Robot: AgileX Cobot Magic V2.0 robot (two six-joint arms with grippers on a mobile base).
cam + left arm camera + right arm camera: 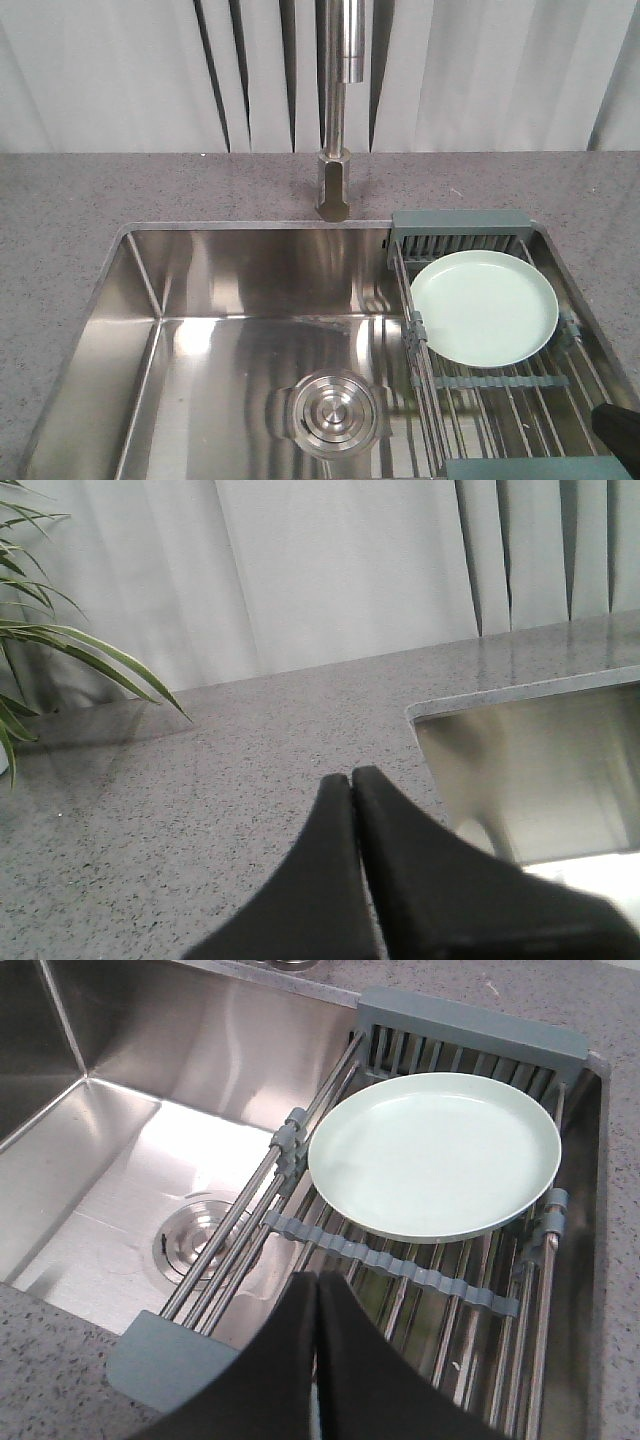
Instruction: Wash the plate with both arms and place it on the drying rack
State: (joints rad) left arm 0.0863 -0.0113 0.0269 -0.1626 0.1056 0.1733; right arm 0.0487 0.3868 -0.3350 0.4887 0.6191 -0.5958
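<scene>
From my station I saw a grey speckled stone surface (180,190) that ran around a steel sink (240,300) set into it. Behind the surface hung pale curtains (110,75) with dark folds, and a steel tap (338,110) rose from the middle of the back edge. In the bottom of the sink lay a round drain cover (334,409).

The rack (500,385) lay across the right part of the sink, with its rods running from the back edge to the front edge. The plate (484,307) lay flat on the rods, face up, near the back end bar of the rack and just in front of the slotted caddy (460,238). In the right wrist view the plate (434,1155) was beyond the right gripper (315,1290), not touching it. The jaws of this gripper were pressed together and held nothing.

The left gripper (352,780) was over the bare surface to the left of the sink corner. Its jaws were also pressed together, with nothing between them. At the left edge of that view, green leaves of a plant (60,650) reached over the surface in front of the curtains.

In the front view only a dark piece of the right arm (620,430) showed at the lower right corner.
</scene>
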